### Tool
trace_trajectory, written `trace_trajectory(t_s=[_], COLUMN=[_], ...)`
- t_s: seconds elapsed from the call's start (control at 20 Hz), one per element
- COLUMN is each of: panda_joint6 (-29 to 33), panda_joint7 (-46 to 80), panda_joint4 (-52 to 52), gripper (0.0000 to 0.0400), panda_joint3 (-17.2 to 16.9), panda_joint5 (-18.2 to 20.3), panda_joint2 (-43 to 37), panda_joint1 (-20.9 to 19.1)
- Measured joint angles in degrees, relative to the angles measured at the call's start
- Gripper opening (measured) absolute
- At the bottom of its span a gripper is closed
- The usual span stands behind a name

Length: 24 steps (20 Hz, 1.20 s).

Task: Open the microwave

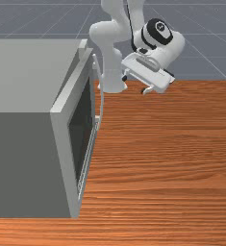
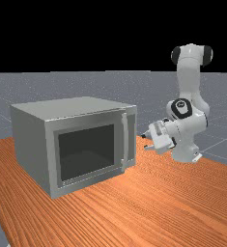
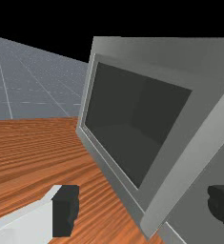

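The grey microwave (image 2: 30, 140) stands with its door (image 2: 86, 150) closed; a dark window fills most of the door. A pale upright handle (image 2: 125, 142) runs along the door's edge nearest the arm. My gripper (image 2: 145, 142) is a short way off the handle, on the far view's right, not touching it. In the front view the handle (image 1: 101, 91) bows out from the door, and the hand is tilted beyond it to the right. In the wrist view my gripper (image 3: 143, 209) is open, its fingers wide apart, with the handle (image 3: 192, 167) slanting across beyond them.
The wooden table (image 1: 167, 168) extends in front of the door and under the arm. Beside the handle is the microwave's narrow side panel (image 2: 131, 140). The arm's base (image 2: 185, 153) stands at the table's far-view right.
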Motion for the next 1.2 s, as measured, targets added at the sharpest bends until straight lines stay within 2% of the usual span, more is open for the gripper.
trace_trajectory(t_s=[0.3,0.35,0.5,0.55,0.75,0.9,0.95,1.0,1.05,1.1,1.2], panda_joint6=[0.6,3.0,1.9,3.3,3.0,3.2,1.7,15.8,17.9,21.9,20.1], panda_joint7=[0.0,0.0,0.0,0.0,0.0,0.0,0.0,0.0,0.0,0.0,-1.8], panda_joint4=[-0.3,-2.5,-5.5,-6.8,-7.3,-7.9,-8.4,-9.2,-9.3,-9.5,-9.8], gripper=[0.04,0.04,0.04,0.04,0.04,0.04,0.04,0.04,0.04,0.04,0.04], panda_joint3=[-0.5,-1.1,-0.6,-0.7,-0.2,-0.5,-0.4,-8.7,-12.4,-15.4,-14.7], panda_joint5=[0.0,1.8,1.1,-0.8,1.6,2.1,-0.3,-8.6,-8.9,-14.0,-15.2], panda_joint2=[-1.2,-3.1,-4.4,-6.1,-9.0,-11.1,-10.8,-15.0,-17.9,-19.9,-19.7], panda_joint1=[-0.8,-0.9,-0.6,-0.6,0.0,-0.3,-0.6,-3.3,-7.0,-8.7,-8.7])
